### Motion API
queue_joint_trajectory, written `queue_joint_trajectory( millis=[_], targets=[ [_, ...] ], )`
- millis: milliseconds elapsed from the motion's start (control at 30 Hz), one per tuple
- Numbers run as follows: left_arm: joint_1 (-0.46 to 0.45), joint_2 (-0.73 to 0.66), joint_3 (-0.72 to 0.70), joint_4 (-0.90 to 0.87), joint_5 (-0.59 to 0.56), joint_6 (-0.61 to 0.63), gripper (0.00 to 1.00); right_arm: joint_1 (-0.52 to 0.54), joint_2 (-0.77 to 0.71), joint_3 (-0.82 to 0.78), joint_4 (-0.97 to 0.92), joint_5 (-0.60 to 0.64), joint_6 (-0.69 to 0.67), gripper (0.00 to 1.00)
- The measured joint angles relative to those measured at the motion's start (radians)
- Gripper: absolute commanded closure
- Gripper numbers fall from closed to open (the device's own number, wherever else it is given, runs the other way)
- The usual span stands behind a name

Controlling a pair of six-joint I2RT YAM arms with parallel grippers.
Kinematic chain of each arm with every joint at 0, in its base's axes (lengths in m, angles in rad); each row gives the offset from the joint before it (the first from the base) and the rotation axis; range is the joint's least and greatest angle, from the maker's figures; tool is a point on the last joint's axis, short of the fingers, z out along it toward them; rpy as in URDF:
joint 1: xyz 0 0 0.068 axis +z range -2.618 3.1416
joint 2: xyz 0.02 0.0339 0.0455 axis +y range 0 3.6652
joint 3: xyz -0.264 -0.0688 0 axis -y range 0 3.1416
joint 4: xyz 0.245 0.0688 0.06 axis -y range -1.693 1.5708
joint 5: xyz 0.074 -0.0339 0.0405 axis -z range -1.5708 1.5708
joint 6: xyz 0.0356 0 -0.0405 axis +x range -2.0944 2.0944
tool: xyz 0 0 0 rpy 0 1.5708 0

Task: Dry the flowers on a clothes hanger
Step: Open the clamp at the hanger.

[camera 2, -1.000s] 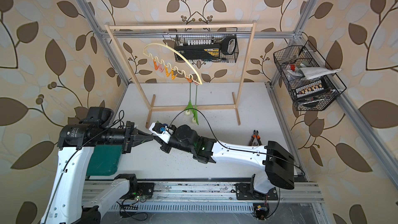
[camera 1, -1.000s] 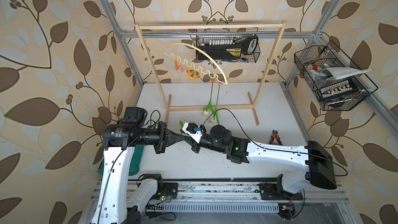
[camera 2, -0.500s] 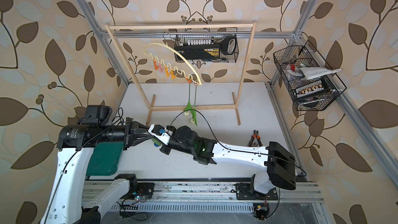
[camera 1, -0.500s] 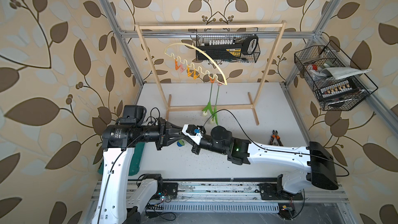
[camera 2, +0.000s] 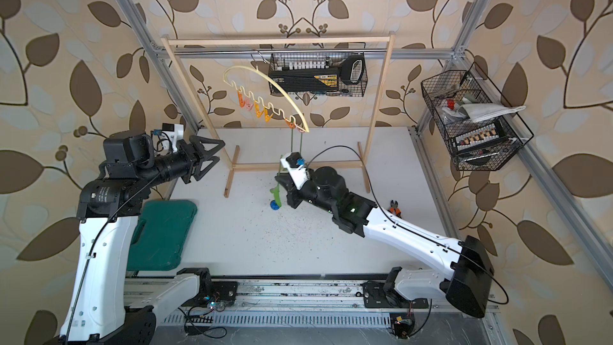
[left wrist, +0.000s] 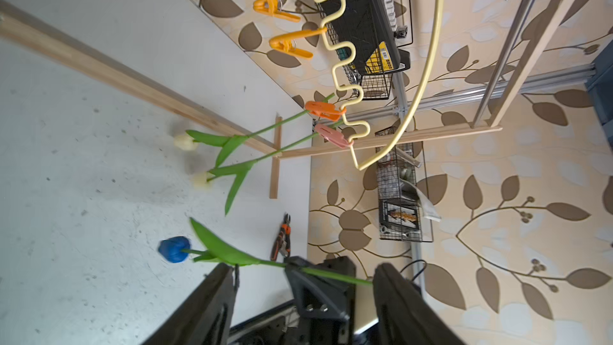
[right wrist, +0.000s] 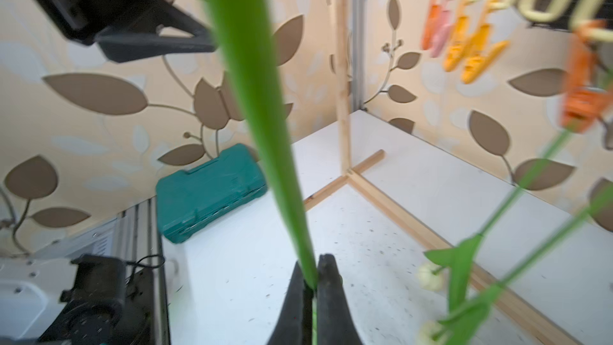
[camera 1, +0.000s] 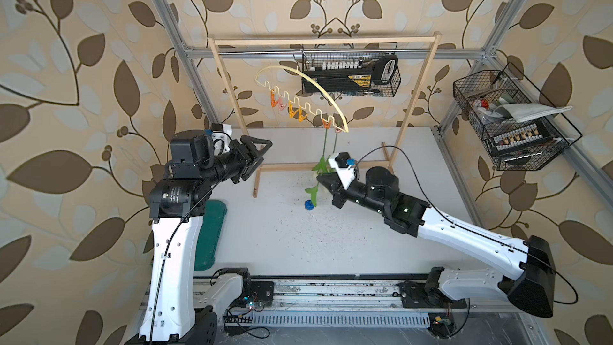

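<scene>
The right tool [camera 1: 322, 181] pinches the blue tulip [camera 1: 309, 205] by its stem, head down over the surface. The stem is likely light and bendy, best held near its end. Cream tulips [left wrist: 184, 142] hang clipped to the hanger [camera 1: 320, 92]. The left tool [camera 1: 265, 151] is open and empty.

Two tulips clipped up, blue one not on the hanger yet

The pale cream clothes hanger [left wrist: 428, 61] hangs tilted, wavy bar underneath. Its low end has an orange clip [left wrist: 323, 111] and a pink clip [left wrist: 331, 136], each biting the stem of one of the two cream tulips [left wrist: 184, 142], which dangle heads down with green leaves splayed. Four more clips [camera 1: 291, 109] further up hold nothing. The blue tulip [camera 1: 309, 205] also points head down just beside those two, stem pinched in the right gripper [right wrist: 311, 280].
</scene>
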Motion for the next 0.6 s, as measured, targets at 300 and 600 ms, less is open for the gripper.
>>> queue_joint_trajectory(
  millis=[300,600],
  targets=[
    [-0.249,0.156,-0.156,0.318,-0.288,0.351,0.24,-0.066,0.003,-0.004,-0.098,-0.307,0.237,1.0],
    [-0.289,0.247,-0.187,0.634,-0.38,0.62,0.28,-0.105,0.166,0.028,-0.049,-0.406,0.306,1.0]
  ],
)
